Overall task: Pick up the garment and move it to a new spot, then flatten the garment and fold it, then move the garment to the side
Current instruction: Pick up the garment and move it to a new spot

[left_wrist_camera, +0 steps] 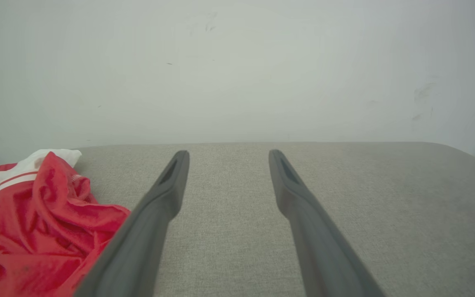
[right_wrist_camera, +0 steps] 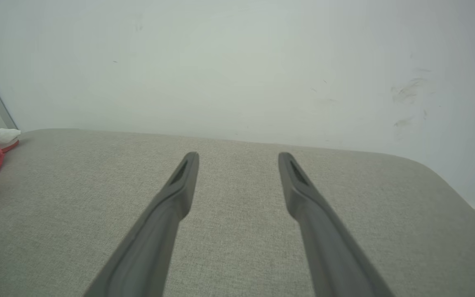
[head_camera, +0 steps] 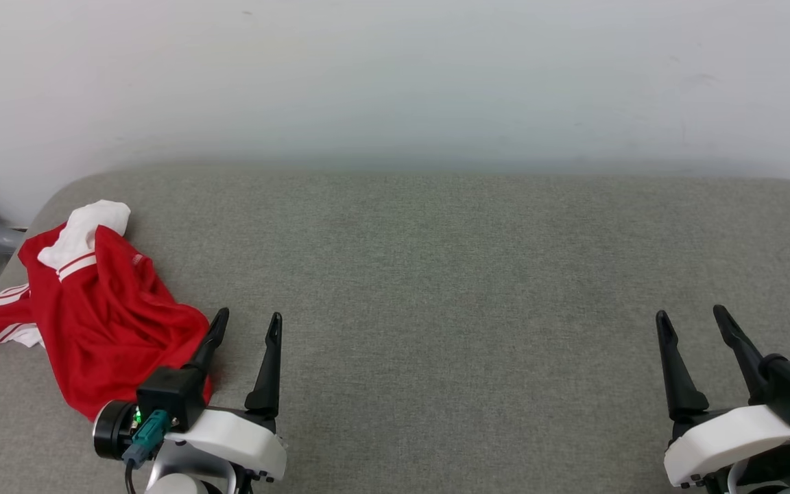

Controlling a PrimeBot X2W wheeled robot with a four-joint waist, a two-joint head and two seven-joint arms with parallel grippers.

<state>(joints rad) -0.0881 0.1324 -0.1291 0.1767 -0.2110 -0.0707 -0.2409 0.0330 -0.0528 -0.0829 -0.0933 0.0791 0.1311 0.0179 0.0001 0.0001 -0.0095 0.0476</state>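
Head view: garment (head_camera: 103, 322) was seen crumpled at grey surface's (head_camera: 436, 274) left edge
Left gripper (head_camera: 249, 315) and right gripper (head_camera: 691, 313) were held wide open, empty; left was set beside it, presumably for pick-up

The garment (head_camera: 117, 322), a thin bright red shirt, lay crumpled in a loose heap at the left end of the grey fabric surface (head_camera: 436, 274). Its white sleeve section (head_camera: 90, 230), edged with red stripes, was bunched on the far side. Another striped part reached the surface's left edge.
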